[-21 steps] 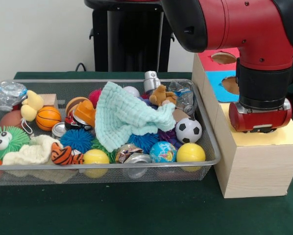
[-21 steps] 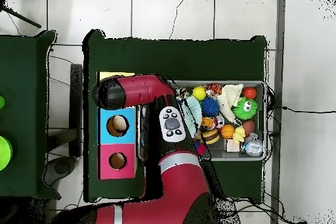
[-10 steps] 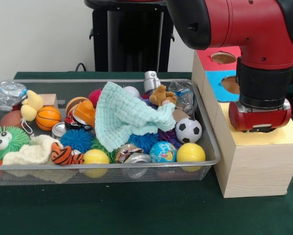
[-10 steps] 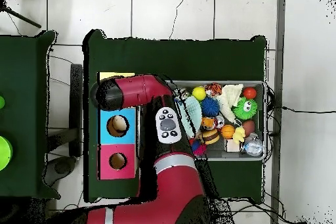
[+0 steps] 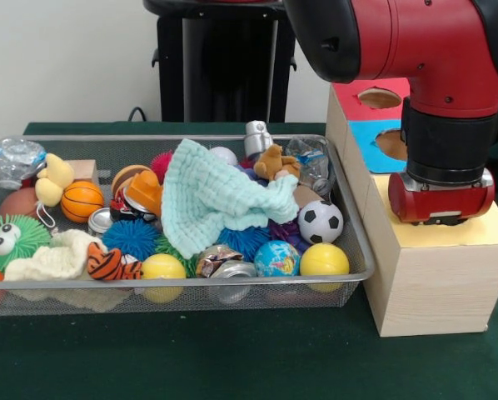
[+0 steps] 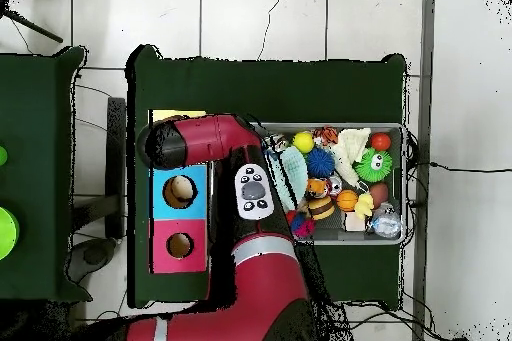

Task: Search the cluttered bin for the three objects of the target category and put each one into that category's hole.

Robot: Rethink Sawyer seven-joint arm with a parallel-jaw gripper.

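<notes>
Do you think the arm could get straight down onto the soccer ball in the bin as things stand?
Probably yes: the soccer ball lies uncovered on top of the clutter near the bin's box-side end, with the mint cloth beside it, not over it.

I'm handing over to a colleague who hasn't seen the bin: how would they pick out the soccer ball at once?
Start at the wire mesh bin and go to the end nearest the wooden box. The soccer ball sits there, just beyond the plain yellow ball. It is the only white ball with black patches.
</notes>
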